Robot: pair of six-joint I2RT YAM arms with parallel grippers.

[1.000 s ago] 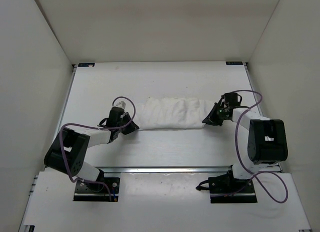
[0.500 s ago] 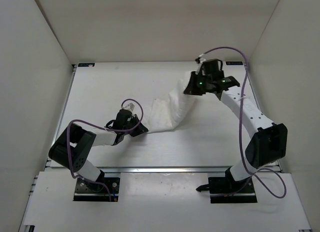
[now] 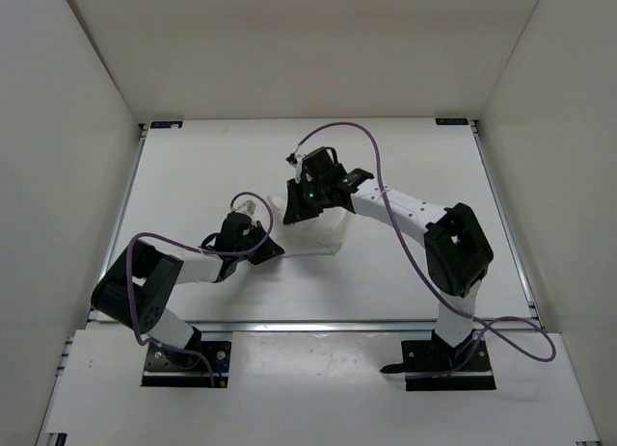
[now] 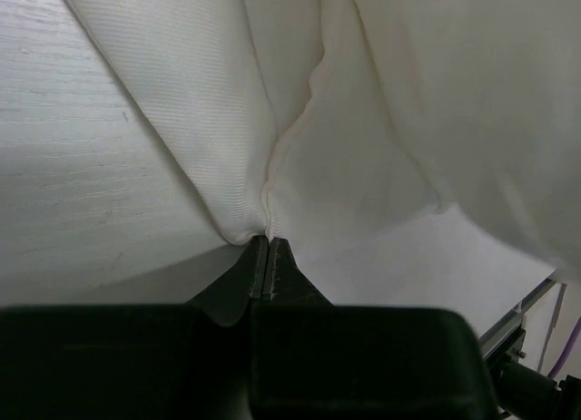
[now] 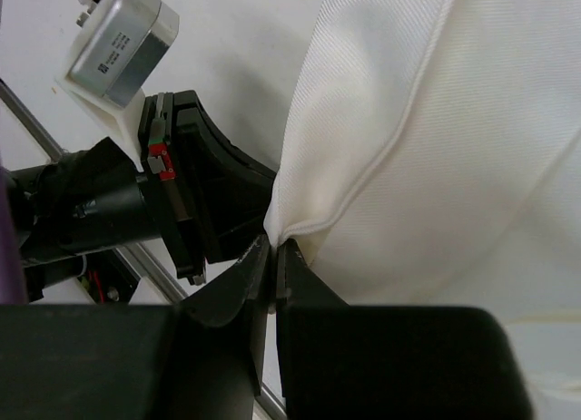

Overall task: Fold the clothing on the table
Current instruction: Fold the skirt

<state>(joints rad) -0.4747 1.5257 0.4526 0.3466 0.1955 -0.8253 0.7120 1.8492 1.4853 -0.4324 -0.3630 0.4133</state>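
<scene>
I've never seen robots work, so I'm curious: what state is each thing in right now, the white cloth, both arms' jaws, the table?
Thin white fabric clothing, bunched and wrinkled, pinched at two edges.
Left white-and-black robot arm, jaws shut on a clothing edge.
Right white-and-black robot arm, reaching across, jaws shut on another clothing edge.
Flat matte white table, bearing the bunched clothing.
</scene>
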